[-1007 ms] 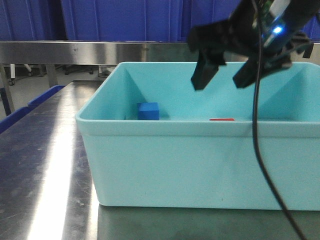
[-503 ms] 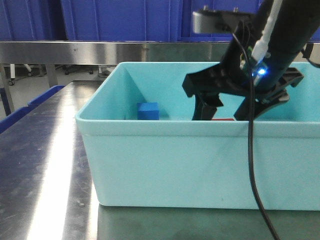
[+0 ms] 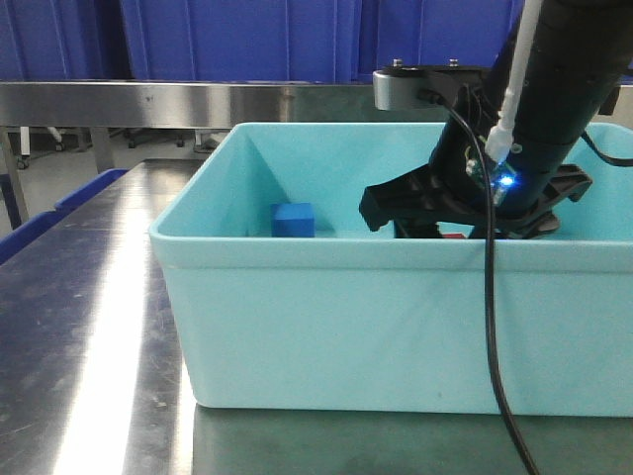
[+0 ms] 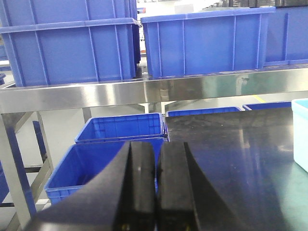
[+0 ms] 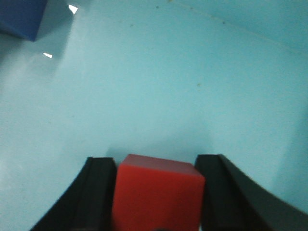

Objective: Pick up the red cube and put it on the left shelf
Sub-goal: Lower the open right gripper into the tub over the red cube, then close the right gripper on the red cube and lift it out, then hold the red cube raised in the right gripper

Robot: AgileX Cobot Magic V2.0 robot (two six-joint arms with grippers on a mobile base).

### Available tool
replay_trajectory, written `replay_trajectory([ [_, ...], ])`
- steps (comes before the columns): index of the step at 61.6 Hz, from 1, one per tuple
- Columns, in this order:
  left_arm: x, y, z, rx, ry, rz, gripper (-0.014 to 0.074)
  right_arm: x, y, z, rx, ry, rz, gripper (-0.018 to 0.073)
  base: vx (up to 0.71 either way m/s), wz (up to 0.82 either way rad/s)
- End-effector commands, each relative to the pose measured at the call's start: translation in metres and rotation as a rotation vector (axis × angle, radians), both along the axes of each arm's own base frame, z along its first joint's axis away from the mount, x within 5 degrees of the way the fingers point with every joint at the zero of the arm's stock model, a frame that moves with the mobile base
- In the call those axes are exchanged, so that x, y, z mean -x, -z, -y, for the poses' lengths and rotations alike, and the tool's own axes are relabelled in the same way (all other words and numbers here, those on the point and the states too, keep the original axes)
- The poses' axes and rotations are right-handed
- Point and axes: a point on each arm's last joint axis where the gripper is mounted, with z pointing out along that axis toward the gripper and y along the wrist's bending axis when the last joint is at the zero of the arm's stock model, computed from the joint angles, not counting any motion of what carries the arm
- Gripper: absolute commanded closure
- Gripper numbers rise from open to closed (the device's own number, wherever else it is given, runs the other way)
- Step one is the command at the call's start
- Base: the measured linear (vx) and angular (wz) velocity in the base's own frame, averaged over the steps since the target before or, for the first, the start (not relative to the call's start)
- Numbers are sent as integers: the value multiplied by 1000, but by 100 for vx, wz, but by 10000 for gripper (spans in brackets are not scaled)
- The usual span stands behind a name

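Fingers (image 5: 98,192) of the right tool (image 5: 155,168) lie flush against both sides of the red cube (image 5: 159,199), pinching it on the floor of the turquoise tub (image 5: 144,86). Only the right wrist view shows this. From the front, the tub's near wall hides the fingertips and leaves just a red sliver above the rim. The blue cube (image 3: 293,220) sits well apart near the back left corner, with bare floor between.

The left wrist view shows the left tool (image 4: 156,183) pressed together, facing the left shelf (image 4: 120,94) and its blue crates (image 4: 207,43). The dark bench (image 4: 226,144) runs bare to the tub's corner.
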Motion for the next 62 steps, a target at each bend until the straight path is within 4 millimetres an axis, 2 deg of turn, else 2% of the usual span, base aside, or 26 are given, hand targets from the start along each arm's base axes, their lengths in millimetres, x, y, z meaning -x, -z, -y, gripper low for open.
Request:
replay_trajectory([
  [1, -1, 0, -1, 17, -7, 52, 491, -4, -26, -2, -50, -14, 110, 369, 0, 0],
  [5, -1, 0, -1, 17, -7, 52, 491, -2, -33, -1, -63, -14, 133, 527, 0, 0],
  [10, -1, 0, -1, 17, -7, 52, 491, 1, -48, 1, -93, -16, 188, 482, 0, 0],
  [18, -1, 0, -1, 17, -7, 52, 491, 10, -82, 7, -133, -36, 324, 504, 0, 0],
  [31, -1, 0, -1, 17, -7, 52, 491, 39, -141, 28, -148, -79, 558, 504, 0, 0],
  [38, -1, 0, -1, 17, -7, 52, 491, 58, -161, 41, -162, -92, 669, 504, 0, 0],
  [47, -1, 0, -1, 17, -7, 52, 491, 82, -169, 69, -205, -43, 799, 504, 0, 0],
  [62, -1, 0, -1, 17, -7, 52, 491, 127, -164, 126, -150, 147, 890, 504, 0, 0],
])
